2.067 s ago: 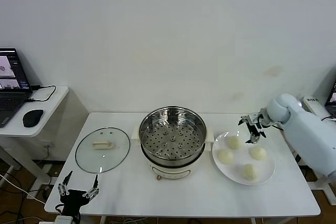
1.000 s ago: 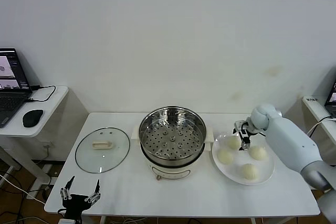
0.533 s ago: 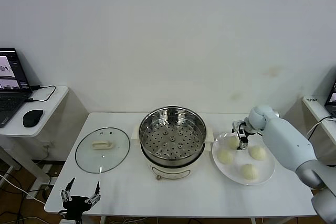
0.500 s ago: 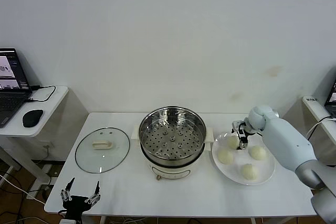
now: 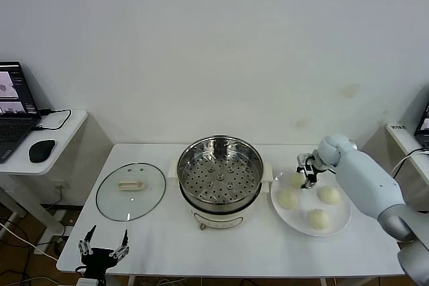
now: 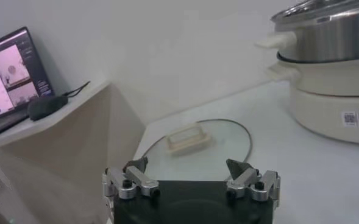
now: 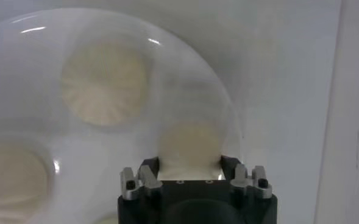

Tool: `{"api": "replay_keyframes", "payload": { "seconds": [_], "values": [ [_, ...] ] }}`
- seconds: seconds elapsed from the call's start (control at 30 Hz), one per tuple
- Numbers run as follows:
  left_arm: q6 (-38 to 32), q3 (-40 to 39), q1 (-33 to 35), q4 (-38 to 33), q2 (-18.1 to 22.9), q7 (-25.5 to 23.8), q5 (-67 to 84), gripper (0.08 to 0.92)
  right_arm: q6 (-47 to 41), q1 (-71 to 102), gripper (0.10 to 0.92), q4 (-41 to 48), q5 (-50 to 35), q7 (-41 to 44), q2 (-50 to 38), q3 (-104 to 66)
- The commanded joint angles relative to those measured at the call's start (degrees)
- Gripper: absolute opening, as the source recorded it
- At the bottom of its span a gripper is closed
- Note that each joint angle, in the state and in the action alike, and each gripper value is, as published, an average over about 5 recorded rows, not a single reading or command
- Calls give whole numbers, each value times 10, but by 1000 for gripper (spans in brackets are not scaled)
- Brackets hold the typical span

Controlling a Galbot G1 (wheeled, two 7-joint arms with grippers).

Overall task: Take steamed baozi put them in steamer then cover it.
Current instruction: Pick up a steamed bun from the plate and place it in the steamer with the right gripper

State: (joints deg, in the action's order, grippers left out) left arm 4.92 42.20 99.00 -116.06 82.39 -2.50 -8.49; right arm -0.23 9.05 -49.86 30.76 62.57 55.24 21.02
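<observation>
While the left pincer (image 5: 102,249) hangs released off the table's (image 5: 167,246) corner, the steamer (image 5: 220,172) sits empty; the right pincer (image 5: 308,175) seemingly grasps the farthest bun (image 5: 297,180) on the plate (image 5: 343,222). Next: lift, carry leftward.

White table (image 5: 167,246): glass lid (image 5: 131,191) flat, nearest left gripper (image 5: 102,248); steamer (image 5: 220,180) mid; plate (image 5: 338,224) w/ buns under right gripper (image 5: 308,177).
</observation>
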Motion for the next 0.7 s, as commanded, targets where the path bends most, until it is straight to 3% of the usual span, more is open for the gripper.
{"api": "replay_keyframes", "payload": {
  "seconds": [0.03, 0.33, 0.57, 0.7],
  "values": [
    [1, -7, -5, -1, 1, 0, -2, 823, -23, -51, 628, -105, -85, 22, -71, 32],
    [1, -10, -8, -8, 0, 3, -5, 823, -35, -236, 628, -156, -219, 48, -73, 141],
    [0, -2, -6, -10, -4, 14, -3, 823, 4, -333, 628, -64, -293, 84, 54, 190],
    [0, 6, -5, -8, -8, 20, 1, 823, 109, -357, 633, 22, -301, 127, 151, 182]
  ]
}}
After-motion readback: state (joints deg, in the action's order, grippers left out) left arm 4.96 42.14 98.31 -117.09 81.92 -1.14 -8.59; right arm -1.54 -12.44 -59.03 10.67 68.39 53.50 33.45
